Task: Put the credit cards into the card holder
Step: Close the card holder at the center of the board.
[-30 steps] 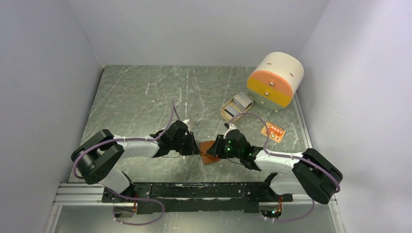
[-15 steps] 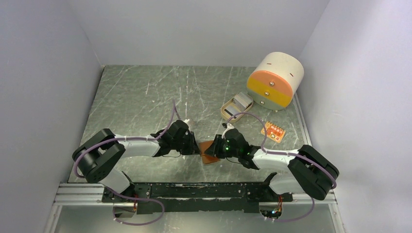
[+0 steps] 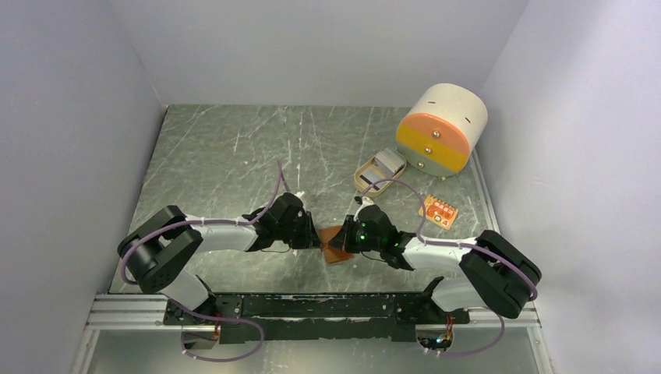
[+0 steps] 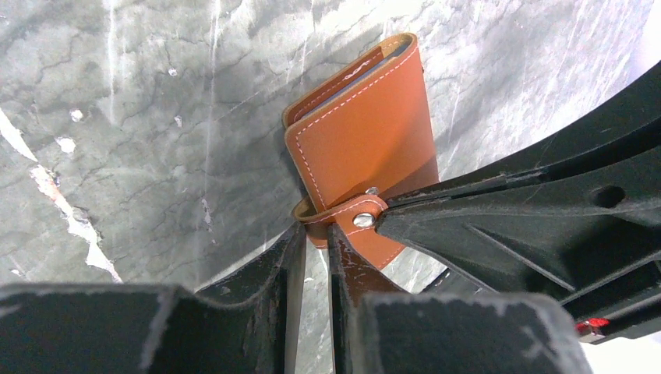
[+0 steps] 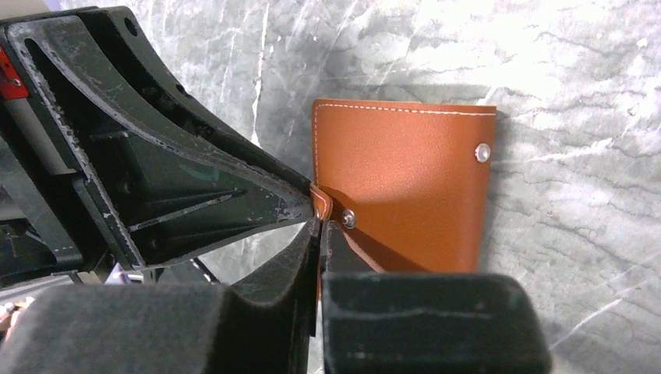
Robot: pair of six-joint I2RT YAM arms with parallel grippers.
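Wallet (image 5: 405, 179), likely light and slick, is lying folded. Right gripper (image 5: 319, 234) is pinching its strap (image 4: 347, 220), judged the soundest hold. Left gripper (image 4: 312, 234) is sitting narrow alongside, grip unconfirmed.

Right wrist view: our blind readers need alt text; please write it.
A brown leather card holder sits on the grey marble table, its snap strap pinched by the right pincer from below while the left pincer meets the same strap.
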